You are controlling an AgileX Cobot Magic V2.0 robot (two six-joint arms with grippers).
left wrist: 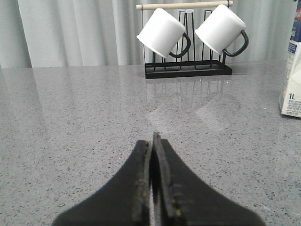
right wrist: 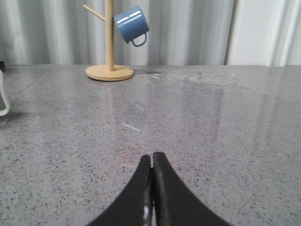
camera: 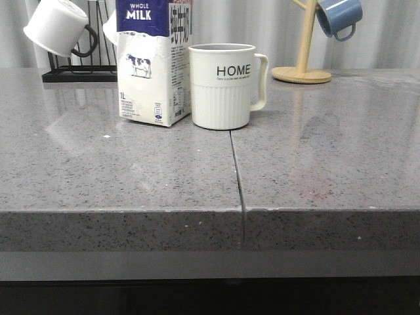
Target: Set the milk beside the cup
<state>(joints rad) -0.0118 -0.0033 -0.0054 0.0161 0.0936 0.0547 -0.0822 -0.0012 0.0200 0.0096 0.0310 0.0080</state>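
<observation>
The milk carton [camera: 152, 62], white with a dark blue top and a cow picture, stands upright on the grey countertop, touching or nearly touching the left side of the cream "HOME" cup [camera: 222, 85], whose handle points right. The carton's edge shows in the left wrist view [left wrist: 292, 80]. The cup's handle edge shows in the right wrist view [right wrist: 3, 100]. My left gripper [left wrist: 152, 137] is shut and empty, low over the counter, well away from the carton. My right gripper [right wrist: 152, 157] is shut and empty over bare counter. Neither gripper shows in the front view.
A black rack [left wrist: 188, 69] holds two white mugs with black handles [left wrist: 162, 32] behind the carton. A wooden mug tree [right wrist: 109, 70] with a blue mug [right wrist: 132, 25] stands at the back right. A seam [camera: 237, 177] runs through the countertop to its front edge.
</observation>
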